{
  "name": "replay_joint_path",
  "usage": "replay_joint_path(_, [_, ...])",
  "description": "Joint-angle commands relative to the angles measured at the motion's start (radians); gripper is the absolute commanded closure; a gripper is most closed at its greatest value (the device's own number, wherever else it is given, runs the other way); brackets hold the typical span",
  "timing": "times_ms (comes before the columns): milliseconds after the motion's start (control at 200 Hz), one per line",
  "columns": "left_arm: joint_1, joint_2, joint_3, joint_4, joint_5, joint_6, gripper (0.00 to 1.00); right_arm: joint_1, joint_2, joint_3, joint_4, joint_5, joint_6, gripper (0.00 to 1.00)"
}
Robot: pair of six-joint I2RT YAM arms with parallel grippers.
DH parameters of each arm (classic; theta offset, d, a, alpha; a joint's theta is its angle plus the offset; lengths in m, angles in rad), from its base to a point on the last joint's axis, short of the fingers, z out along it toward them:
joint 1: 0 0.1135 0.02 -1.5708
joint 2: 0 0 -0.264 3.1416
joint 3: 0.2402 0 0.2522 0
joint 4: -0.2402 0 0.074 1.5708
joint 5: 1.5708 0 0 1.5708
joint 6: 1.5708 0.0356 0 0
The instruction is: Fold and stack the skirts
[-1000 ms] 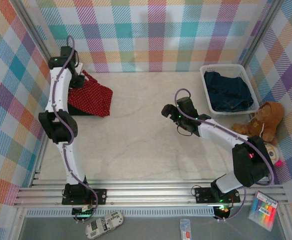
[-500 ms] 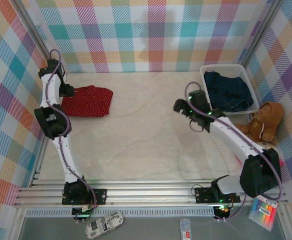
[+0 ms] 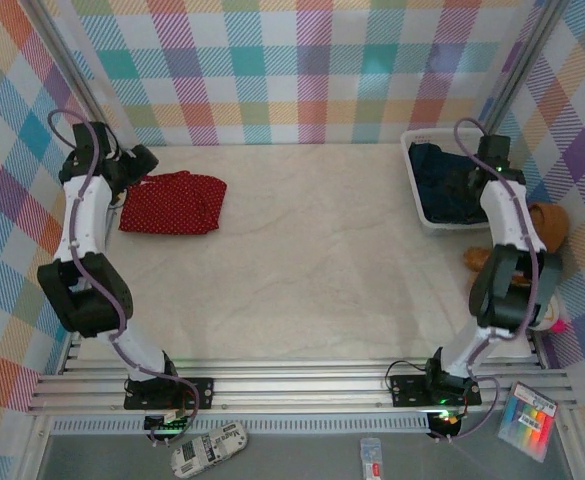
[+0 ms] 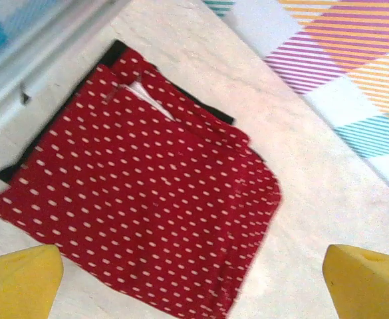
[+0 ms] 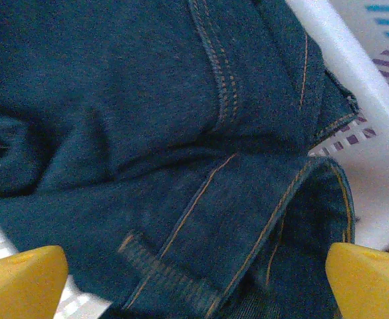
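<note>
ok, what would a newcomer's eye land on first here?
The red dotted skirt, folded at the table's far left on top of a black skirt whose edges peek out, with the open left gripper pointed at it. Then the dark denim heaped in the white basket at far right, the open right gripper close over it.

- The folded skirt [image 3: 172,203] sits far left, toward the back of the surface [image 3: 312,260].
- It's lying on top of a second skirt [image 4: 116,46], whose edge pokes out along two sides.
- The left fingers [image 4: 18,279] are spread wide just off the stack's back-left corner, not touching it.
- The basket [image 3: 412,180] is in the back-right corner with denim skirts [image 3: 447,185] piled inside.
- The right fingers [image 5: 21,279] are spread above that pile.
- The teddy bear [image 3: 548,222] is just right of the basket, slightly nearer.
</note>
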Motion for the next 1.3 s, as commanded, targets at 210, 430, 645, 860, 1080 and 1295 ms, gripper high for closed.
replay_joint_path(210, [-0.041,-0.102,-0.221,0.079,0.111,-0.128,0.00,-0.010,0.256,0.204,-0.249,0.044,-0.140,0.26])
replay_joint_path(430, [-0.041,-0.127,-0.235,0.039,0.106,-0.113,0.00,0.017,0.125,0.201,-0.181,0.109,-0.134,1.00])
replay_joint_path(645, [-0.041,-0.132,-0.235,0.040,0.130,-0.114,0.00,0.029,-0.069,0.235,-0.146,-0.032,-0.077,1.00])
replay_joint_path(860, [-0.041,-0.114,-0.224,0.042,0.184,-0.115,0.00,0.111,-0.187,0.303,-0.112,-0.185,-0.037,1.00])
replay_joint_path(1080, [-0.046,-0.100,-0.211,0.051,0.218,-0.118,0.00,0.302,-0.180,0.487,-0.116,-0.195,-0.038,1.00])
replay_joint_path(1295, [-0.053,-0.088,-0.194,0.052,0.239,-0.120,0.00,0.434,-0.117,0.699,-0.115,-0.361,-0.006,1.00])
